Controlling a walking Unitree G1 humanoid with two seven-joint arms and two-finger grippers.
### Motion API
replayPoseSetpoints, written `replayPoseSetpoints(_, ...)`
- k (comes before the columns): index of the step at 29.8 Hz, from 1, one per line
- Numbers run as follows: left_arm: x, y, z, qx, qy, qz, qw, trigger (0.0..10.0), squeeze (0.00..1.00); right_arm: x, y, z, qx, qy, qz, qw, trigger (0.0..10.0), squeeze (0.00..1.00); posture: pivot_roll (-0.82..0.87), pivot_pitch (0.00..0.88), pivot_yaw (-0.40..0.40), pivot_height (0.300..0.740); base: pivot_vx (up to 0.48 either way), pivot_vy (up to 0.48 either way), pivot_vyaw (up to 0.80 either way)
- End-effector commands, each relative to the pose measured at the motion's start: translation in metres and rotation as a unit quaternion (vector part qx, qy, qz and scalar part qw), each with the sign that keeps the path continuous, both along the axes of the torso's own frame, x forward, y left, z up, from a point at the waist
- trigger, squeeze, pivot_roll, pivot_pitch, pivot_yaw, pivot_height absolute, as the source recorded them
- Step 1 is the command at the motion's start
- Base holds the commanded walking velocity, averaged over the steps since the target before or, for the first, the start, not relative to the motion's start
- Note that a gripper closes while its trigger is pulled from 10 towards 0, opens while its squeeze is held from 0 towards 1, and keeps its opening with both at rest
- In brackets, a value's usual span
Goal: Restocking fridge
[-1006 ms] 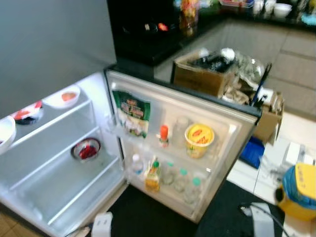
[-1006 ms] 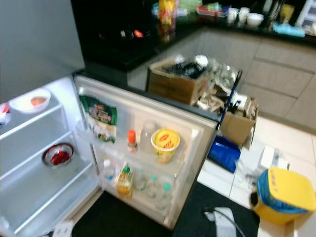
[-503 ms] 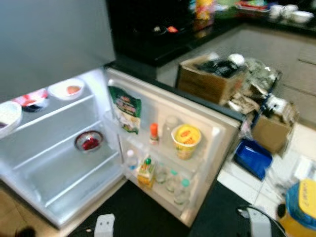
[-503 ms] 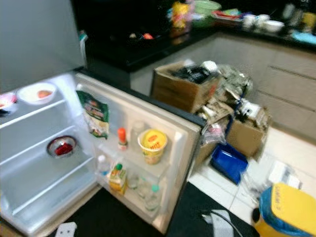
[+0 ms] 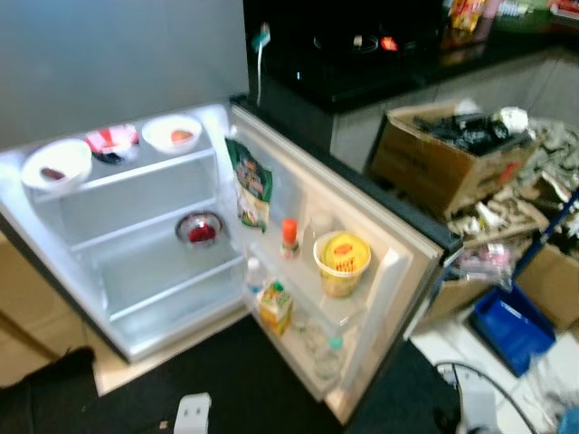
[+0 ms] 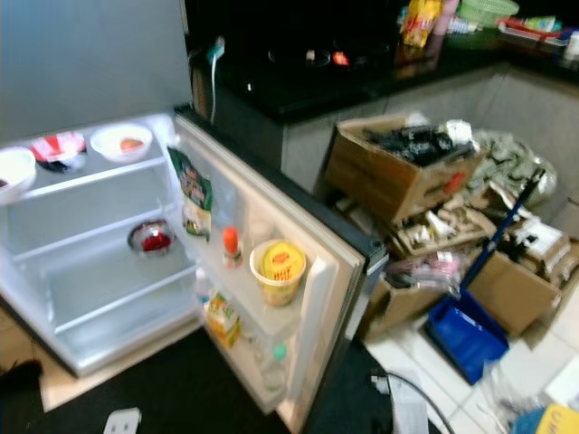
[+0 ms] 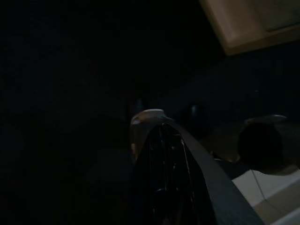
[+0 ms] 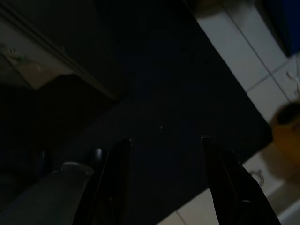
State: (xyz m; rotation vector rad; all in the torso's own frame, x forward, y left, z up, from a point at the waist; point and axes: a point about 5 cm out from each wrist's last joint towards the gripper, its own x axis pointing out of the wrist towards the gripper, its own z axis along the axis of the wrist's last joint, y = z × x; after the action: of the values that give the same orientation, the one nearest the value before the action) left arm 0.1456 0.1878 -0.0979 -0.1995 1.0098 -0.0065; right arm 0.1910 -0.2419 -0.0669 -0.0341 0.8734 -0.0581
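- The fridge (image 5: 136, 298) stands open at 9 o'clock; its top shelf holds three bowls (image 5: 172, 133), and a metal bowl of red food (image 5: 200, 228) sits lower.
- Door shelves carry a yellow tub (image 5: 342, 260), a green packet (image 5: 251, 183) and a juice carton (image 5: 275, 306).
- Right gripper (image 8: 164, 145) hangs released, fingers apart, over a dark mat (image 8: 178, 93).
- Left gripper (image 7: 161, 140) is too dark to judge.

Head stereo pair: high, angled forward and down, set well back; both eyes share the open white lit fridge (image 5: 145, 262) and its door-shelf yellow tub (image 6: 279, 267). Wrist cameras: dim, close, looking along black fingers (image 8: 115, 180) at dark floor mat (image 8: 178, 93).
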Motion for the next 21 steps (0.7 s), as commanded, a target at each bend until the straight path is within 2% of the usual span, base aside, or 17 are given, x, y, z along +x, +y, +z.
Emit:
replayPoseSetpoints(1, -0.004, -0.001, -0.001, -0.002, 0.006, -0.002, 1.0, 10.0, 0.0, -0.009, 0.0, -0.005, 0.0, 0.015, -0.006, 1.0, 10.0, 0.0, -0.11, 0.037, -0.029, 0.74, 0.0, -0.446, 0.0)
replayPoseSetpoints(9, -0.004, -0.001, -0.002, -0.004, 0.007, -0.004, 1.0, 10.0, 0.0, -0.003, -0.001, -0.002, 0.005, -0.001, -0.015, 1.0, 10.0, 0.0, -0.11, 0.036, -0.026, 0.74, 0.0, -0.459, 0.0)
replayPoseSetpoints(14, -0.005, -0.002, -0.002, -0.007, 0.008, 0.002, 1.0, 10.0, 0.0, 0.002, -0.001, 0.002, 0.007, -0.013, -0.015, 1.0, 10.0, 0.0, -0.11, 0.036, -0.026, 0.74, 0.0, -0.171, 0.0)
replayPoseSetpoints(18, -0.006, 0.0, -0.002, -0.003, 0.011, 0.0, 1.0, 10.0, 0.0, 0.026, 0.004, 0.016, 0.05, -0.071, -0.024, 0.996, 10.0, 0.0, -0.1, 0.036, -0.023, 0.74, 0.0, 0.0, 0.0)
replayPoseSetpoints(20, -0.006, 0.0, -0.002, -0.003, 0.011, 0.0, 1.0, 10.0, 0.0, 0.031, 0.006, 0.019, 0.062, -0.083, -0.026, 0.994, 10.0, 0.0, -0.1, 0.036, -0.023, 0.74, 0.0, 0.0, 0.0)
replayPoseSetpoints(21, -0.006, 0.0, -0.002, -0.002, 0.012, 0.0, 1.0, 10.0, 0.0, 0.039, 0.007, 0.025, 0.087, -0.104, -0.035, 0.99, 10.0, 0.0, -0.1, 0.036, -0.023, 0.74, 0.0, 0.0, 0.0)
